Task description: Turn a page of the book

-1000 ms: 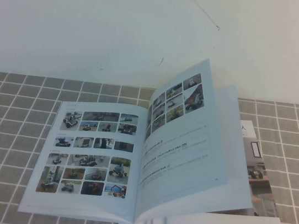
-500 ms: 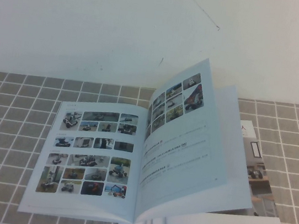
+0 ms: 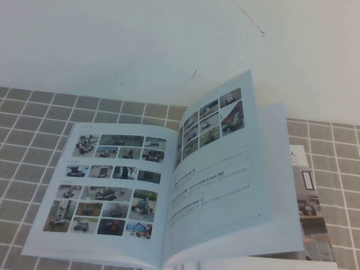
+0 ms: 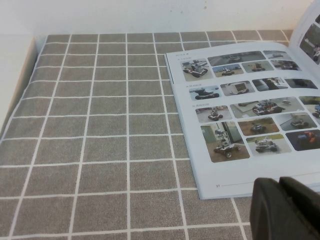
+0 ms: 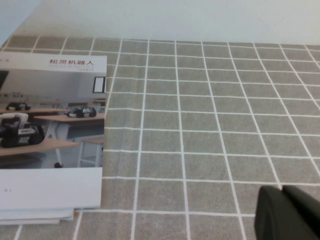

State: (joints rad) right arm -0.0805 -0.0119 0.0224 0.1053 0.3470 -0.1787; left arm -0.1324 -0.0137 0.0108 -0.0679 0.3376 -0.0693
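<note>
The book point(image 3: 171, 194) lies open on the grey tiled cloth. The page point(image 3: 109, 182), with its grid of small vehicle and robot photos, lies flat on the left side; it also shows in the left wrist view point(image 4: 245, 117). On the right, a leaf with a few photos above text lines point(image 3: 218, 174) stands half raised, with another white leaf behind it. My left gripper point(image 4: 280, 184) is shut and empty, just off the near left corner of the book. My right gripper point(image 5: 282, 191) is shut and empty over the cloth to the right of the book. Neither gripper shows in the high view.
A stack of white booklets with a room photo point(image 3: 309, 217) lies under the book's right half and also shows in the right wrist view point(image 5: 50, 130). A white wall point(image 3: 115, 25) rises behind the grey tiled cloth point(image 3: 13, 131). The cloth's left edge meets a pale surface point(image 4: 12, 75).
</note>
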